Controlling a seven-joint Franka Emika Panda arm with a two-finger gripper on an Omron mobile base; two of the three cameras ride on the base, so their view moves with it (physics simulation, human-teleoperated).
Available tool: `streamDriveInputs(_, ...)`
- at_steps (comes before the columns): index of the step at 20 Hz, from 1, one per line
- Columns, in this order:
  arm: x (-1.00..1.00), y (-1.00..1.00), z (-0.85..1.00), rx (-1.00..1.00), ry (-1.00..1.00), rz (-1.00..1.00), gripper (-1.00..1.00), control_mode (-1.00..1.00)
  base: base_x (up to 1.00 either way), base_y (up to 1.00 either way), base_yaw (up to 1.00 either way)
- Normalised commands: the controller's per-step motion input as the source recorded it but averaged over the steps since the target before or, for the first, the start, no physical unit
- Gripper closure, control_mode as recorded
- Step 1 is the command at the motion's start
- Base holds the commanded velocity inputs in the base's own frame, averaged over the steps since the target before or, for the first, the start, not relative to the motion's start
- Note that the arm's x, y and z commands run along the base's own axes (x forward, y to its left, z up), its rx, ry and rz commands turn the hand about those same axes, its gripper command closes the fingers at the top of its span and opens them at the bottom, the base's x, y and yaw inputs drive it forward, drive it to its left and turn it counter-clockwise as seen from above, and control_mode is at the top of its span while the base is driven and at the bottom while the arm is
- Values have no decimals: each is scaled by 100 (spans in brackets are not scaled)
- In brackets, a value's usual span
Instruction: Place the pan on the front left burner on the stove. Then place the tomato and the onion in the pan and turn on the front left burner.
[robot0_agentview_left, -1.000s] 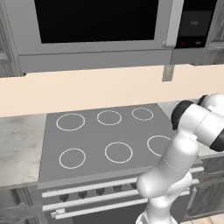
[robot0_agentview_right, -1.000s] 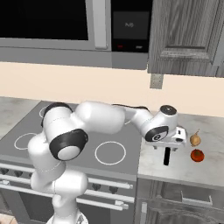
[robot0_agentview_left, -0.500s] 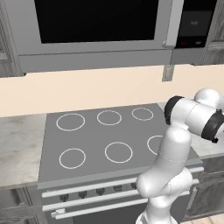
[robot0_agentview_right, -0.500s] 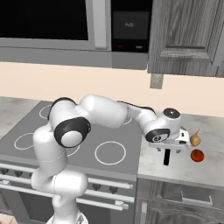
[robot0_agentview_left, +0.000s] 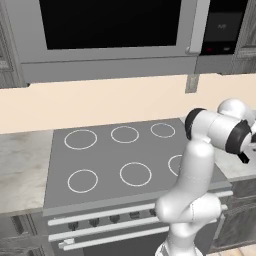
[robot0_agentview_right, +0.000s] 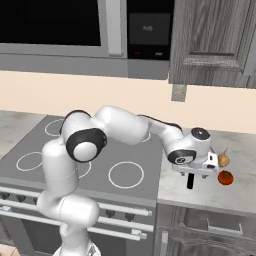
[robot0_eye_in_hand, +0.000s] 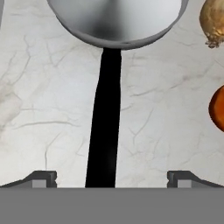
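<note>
**Gripper aligned over pan handle, jaws wide**

Gripper (robot0_eye_in_hand: 111, 177) was positioned above the marble counter (robot0_eye_in_hand: 48, 109) to the right of the stove (robot0_agentview_right: 120, 165), with its jaws spread wide and nothing between them. Seen from the hand camera, the two fingertips (robot0_eye_in_hand: 41, 178) stood on either side of the black handle (robot0_eye_in_hand: 105, 131), which ran straight up the middle to the pan (robot0_eye_in_hand: 116, 22). This centring suggested an approach for a grasp on the handle, not the rim, since the handle was narrow enough to fit the open jaws.

The pan lay on the counter, not yet on the front left burner (robot0_agentview_left: 82, 180), which was bare. The onion (robot0_eye_in_hand: 213, 19) lay just beside the pan's rim, and the tomato (robot0_eye_in_hand: 217, 107) lay near the handle, apart from it. Both were on the counter, on the same side of the pan; in the right base view the onion (robot0_agentview_right: 223, 159) and tomato (robot0_agentview_right: 225, 177) lay just beyond the hand.

Judgement: a closing motion risked little contact with the tomato, as it sat outside the finger line
</note>
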Motion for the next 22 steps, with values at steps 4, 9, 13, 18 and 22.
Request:
streamDriveInputs(4,0,1,-14,1,0,1,-100,-100,0,0,0)
streamDriveInputs(9,0,18,-9,0,0,2,-100,-100,0,0,0)
streamDriveInputs(13,4,22,-3,0,0,1,-100,-100,0,0,0)
streamDriveInputs(18,18,3,-10,0,0,0,-100,-100,0,0,0)
streamDriveInputs(22,25,0,-11,0,0,0,-100,-100,0,0,0)
